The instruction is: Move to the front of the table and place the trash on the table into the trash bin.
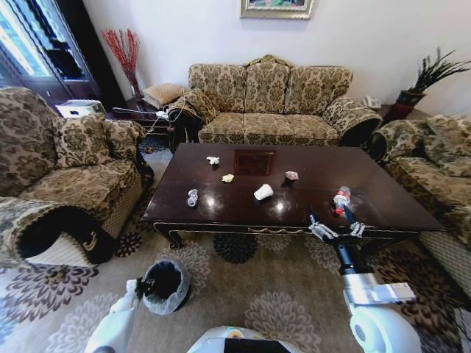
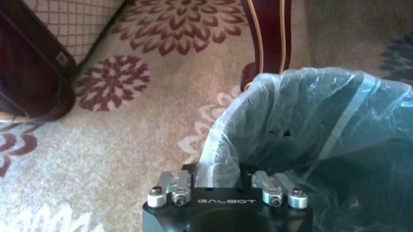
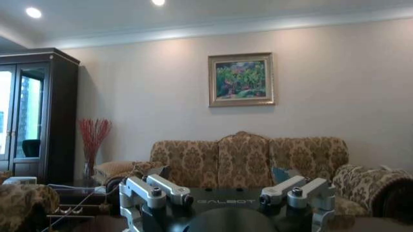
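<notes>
Robot stands at the table [image 1: 383, 193] front. Left gripper [image 2: 219, 181] pinches the trash bin [image 1: 165, 285] rim on the carpet. Right gripper [image 1: 337, 224], fingers spread wide and empty, sits near the bottle [image 1: 341, 198]. Bin-grasping step likely: left gripper next needs to finish closing on the rim.

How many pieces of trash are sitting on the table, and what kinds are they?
Paper wads: 2
Paper cup: 1
Wrapper: 1
Bottle with red label: 1
Small clear item, too small to tell its kind: 1
Total: 6 pieces on the table
</notes>
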`<state>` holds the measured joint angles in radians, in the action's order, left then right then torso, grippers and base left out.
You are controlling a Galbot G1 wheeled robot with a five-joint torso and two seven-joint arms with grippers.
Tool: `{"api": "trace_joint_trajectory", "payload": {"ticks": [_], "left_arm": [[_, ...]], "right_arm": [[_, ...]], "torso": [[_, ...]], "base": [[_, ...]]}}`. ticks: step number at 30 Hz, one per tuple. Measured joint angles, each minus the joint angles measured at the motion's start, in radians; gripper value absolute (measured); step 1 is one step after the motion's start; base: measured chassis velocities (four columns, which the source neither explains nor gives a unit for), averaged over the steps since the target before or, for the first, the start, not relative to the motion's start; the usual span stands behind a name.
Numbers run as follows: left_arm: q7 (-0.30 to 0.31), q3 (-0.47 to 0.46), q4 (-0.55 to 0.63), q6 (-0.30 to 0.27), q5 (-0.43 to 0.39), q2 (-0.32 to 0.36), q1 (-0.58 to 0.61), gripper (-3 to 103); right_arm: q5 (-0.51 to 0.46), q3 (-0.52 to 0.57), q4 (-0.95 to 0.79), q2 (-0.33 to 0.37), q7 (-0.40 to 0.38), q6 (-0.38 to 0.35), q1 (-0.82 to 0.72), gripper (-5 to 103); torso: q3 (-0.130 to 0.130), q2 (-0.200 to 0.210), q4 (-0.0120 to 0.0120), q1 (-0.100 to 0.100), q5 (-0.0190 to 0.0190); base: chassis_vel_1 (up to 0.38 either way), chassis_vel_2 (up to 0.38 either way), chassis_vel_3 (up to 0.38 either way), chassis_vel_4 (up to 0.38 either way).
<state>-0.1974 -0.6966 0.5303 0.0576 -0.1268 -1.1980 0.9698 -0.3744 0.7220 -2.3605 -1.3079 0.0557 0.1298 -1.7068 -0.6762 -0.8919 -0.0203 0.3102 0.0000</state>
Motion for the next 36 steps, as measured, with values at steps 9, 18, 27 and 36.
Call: {"api": "trace_joint_trajectory", "payload": {"ticks": [9,18,27,36], "left_arm": [[-0.015,-0.015,0.014,-0.006,-0.013,0.0,0.008,13],[-0.049,-0.045,0.056,0.029,-0.036,-0.006,0.061,2],[-0.054,-0.088,0.232,0.043,-0.128,-0.01,0.222,2],[0.013,-0.168,0.621,0.028,-0.276,-0.011,0.524,2]], "right_arm": [[0.0,-0.004,-0.003,-0.005,-0.023,0.0,-0.002,100],[-0.033,-0.003,0.0,-0.013,-0.027,0.004,-0.007,100],[-0.052,-0.003,0.004,-0.011,-0.008,0.001,0.008,100],[-0.064,-0.006,0.019,-0.015,0.016,-0.003,0.037,100]], "torso": [[0.0,0.0,0.0,0.0,-0.0002],[0.0,0.0,0.0,0.0,-0.0001],[0.0,0.0,0.0002,0.0,-0.0003],[0.0,0.0,0.0006,0.0,-0.0003]], "base": [[0.0,0.0,0.0,0.0],[0.0,0.0,0.0,0.0],[0.0,0.0,0.0,0.0],[0.0,0.0,0.0,0.0]]}}
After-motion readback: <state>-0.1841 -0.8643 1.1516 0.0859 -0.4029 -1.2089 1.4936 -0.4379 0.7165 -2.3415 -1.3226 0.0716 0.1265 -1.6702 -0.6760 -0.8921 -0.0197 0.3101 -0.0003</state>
